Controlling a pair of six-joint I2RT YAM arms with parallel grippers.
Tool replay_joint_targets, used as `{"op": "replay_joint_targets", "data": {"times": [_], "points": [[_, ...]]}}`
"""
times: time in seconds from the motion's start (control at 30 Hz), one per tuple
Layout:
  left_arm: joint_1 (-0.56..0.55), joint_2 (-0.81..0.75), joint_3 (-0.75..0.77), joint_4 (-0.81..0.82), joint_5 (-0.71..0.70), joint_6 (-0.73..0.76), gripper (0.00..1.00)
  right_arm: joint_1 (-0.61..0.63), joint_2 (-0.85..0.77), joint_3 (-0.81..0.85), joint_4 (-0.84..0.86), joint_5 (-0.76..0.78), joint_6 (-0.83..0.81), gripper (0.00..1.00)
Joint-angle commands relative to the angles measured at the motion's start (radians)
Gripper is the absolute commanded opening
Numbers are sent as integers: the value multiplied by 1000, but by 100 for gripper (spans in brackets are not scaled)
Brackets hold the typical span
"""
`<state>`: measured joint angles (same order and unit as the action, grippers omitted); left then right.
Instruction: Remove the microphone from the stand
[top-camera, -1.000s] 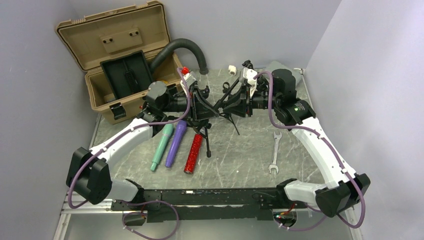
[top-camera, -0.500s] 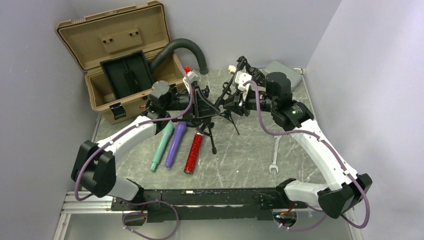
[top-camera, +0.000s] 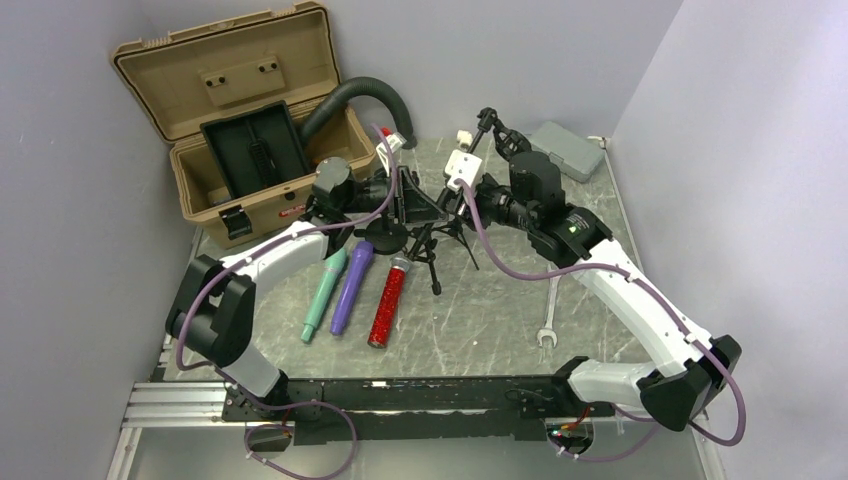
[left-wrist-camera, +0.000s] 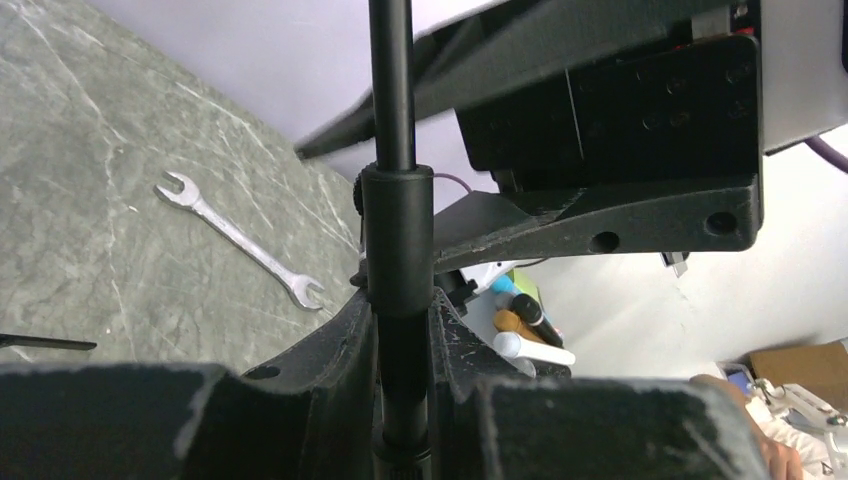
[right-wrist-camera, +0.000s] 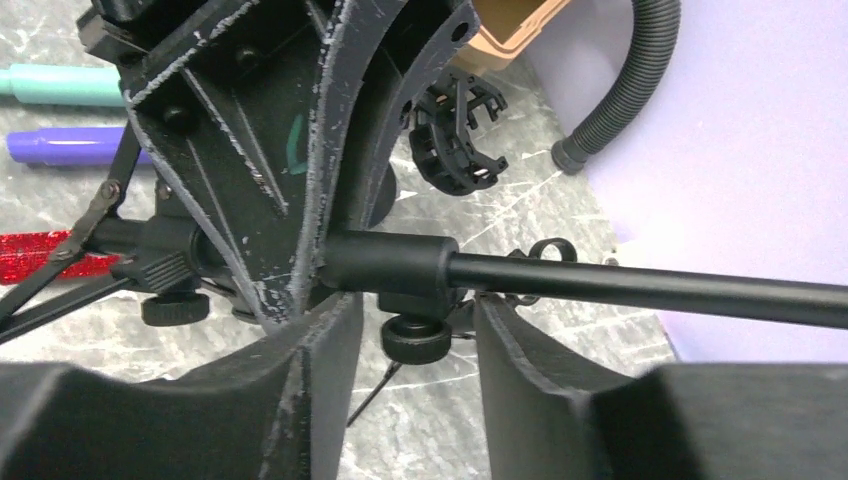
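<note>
The black tripod stand (top-camera: 432, 238) rises mid-table. My left gripper (top-camera: 405, 195) is shut on its pole (left-wrist-camera: 398, 230), which runs between the fingers (left-wrist-camera: 340, 350). My right gripper (top-camera: 455, 200) is open, its fingers straddling the pole collar and a small knob (right-wrist-camera: 415, 340) without touching them. An empty black clip (right-wrist-camera: 455, 150) shows beyond the left fingers. Three microphones lie on the table left of the stand: teal (top-camera: 325, 293), purple (top-camera: 351, 285) and red glitter (top-camera: 388, 300). None is on the stand.
A wrench (top-camera: 548, 310) lies at the right front. An open tan case (top-camera: 240, 130) stands at the back left with a black hose (top-camera: 365, 95) curving out of it. A grey box (top-camera: 568, 150) sits at the back right. Walls close in on both sides.
The right jaws have opened and let go of the pole. Both grippers and the upper stand have shifted toward the back, and the left arm has swung inward. The microphones have stayed put.
</note>
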<state>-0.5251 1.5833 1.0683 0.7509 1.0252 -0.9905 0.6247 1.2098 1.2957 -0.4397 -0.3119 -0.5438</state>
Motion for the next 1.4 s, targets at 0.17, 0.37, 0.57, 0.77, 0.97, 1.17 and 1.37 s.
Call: {"op": "replay_joint_targets", "data": {"times": [0.17, 0.37, 0.57, 0.77, 0.97, 1.17, 1.37], "points": [[-21, -28, 69, 123, 12, 2, 0, 20, -30, 12, -9, -210, -13, 63], [3, -65, 49, 94, 30, 57, 0, -59, -86, 57, -65, -254, -10, 64], [6, -102, 45, 22, 82, 171, 0, -114, -85, 121, -140, -369, -3, 66], [5, -128, 38, -13, 128, 228, 0, -120, -46, 150, -179, -395, -14, 65], [3, -151, 29, -35, 144, 253, 0, -121, -16, 163, -188, -417, -20, 60], [-7, -158, 21, -37, 139, 258, 0, -122, 2, 155, -167, -435, 0, 40], [-9, -151, 12, -21, 117, 235, 0, -121, -11, 130, -130, -408, 12, 22]]}}
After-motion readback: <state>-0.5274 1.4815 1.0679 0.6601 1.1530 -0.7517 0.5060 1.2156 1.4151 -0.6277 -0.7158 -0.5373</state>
